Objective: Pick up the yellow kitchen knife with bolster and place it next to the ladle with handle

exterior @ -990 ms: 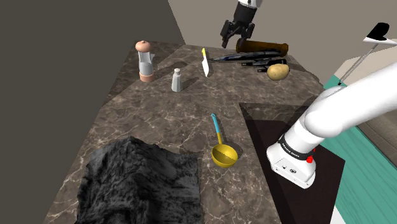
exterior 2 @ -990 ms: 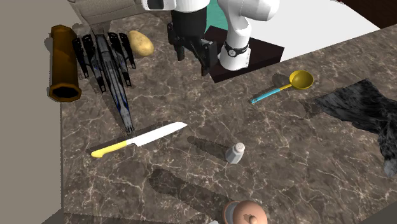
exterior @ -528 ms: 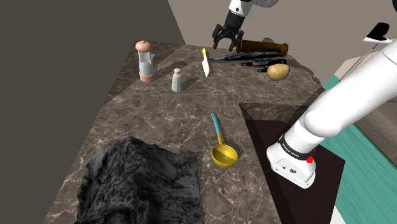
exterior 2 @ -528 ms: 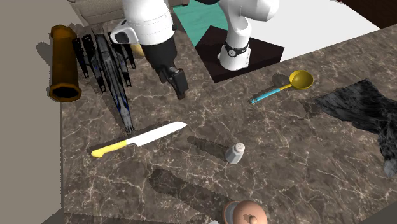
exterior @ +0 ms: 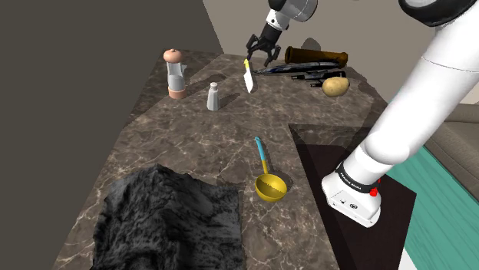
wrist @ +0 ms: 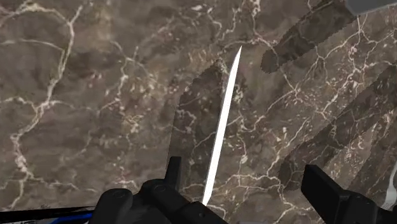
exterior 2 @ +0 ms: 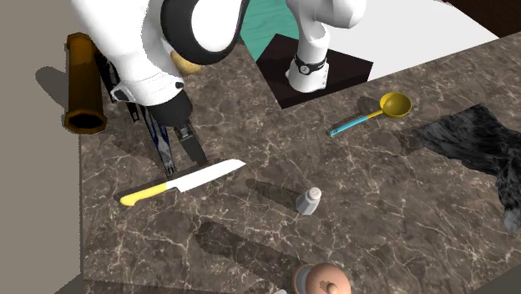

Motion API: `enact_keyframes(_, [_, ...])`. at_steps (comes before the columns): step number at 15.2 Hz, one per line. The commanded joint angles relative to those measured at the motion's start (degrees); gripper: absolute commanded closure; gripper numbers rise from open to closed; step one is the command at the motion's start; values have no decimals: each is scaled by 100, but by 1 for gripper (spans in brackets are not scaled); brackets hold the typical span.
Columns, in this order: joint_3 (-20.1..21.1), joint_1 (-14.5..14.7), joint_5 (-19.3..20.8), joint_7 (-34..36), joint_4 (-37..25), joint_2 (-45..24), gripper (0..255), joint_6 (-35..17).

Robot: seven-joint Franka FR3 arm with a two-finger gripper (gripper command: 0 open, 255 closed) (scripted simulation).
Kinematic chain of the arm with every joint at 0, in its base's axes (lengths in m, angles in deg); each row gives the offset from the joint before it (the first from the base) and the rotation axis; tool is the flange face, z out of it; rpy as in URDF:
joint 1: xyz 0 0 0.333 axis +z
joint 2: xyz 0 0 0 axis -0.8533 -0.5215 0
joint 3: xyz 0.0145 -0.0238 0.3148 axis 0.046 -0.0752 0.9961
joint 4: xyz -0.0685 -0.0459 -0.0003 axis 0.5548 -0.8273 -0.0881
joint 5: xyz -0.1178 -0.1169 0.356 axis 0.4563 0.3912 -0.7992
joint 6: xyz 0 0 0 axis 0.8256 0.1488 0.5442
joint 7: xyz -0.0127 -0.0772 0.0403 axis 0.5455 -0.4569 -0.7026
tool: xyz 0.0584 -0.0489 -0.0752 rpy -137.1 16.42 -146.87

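Observation:
The knife (exterior: 246, 77), with a yellow handle and a white blade, stands on its edge on the dark marble counter (exterior: 192, 146) near its far edge. My gripper (exterior: 259, 52) hangs open just above and beside the knife's handle end. In the second exterior view the gripper (exterior 2: 184, 149) hovers right behind the knife (exterior 2: 185, 183), close to where blade meets handle. In the wrist view the blade (wrist: 222, 127) runs out between the spread fingers (wrist: 321, 188), nearer one of them, untouched. The yellow ladle (exterior: 266, 175) with a blue handle lies mid-counter, towards the stand.
A salt shaker (exterior: 213, 97) and a pepper mill (exterior: 176, 73) stand at the knife's left in the shoulder view. A brown cylinder (exterior: 316, 56), a dark model spaceship (exterior: 295, 71) and a potato (exterior: 335, 86) lie to its right. A dark cloth (exterior: 165, 222) covers the near corner.
The arm has swung from over the cylinder towards the shoulder view's left and dropped lower, bringing the gripper over the knife. The fingers stayed open. Nothing on the counter moved.

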Motion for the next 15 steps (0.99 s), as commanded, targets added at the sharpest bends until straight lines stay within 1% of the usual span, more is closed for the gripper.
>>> enact_keyframes(1, [-29,-104,-332,-91,-331,-476,0,-66])
enact_keyframes(5, [-10,-349,-880,-167,-1031,-1311,0,-54])
enact_keyframes(12, [92,-281,-1027,-253,-919,-1581,0,-450])
enact_keyframes(15, [101,-275,-1039,-260,-913,-1605,0,-482])
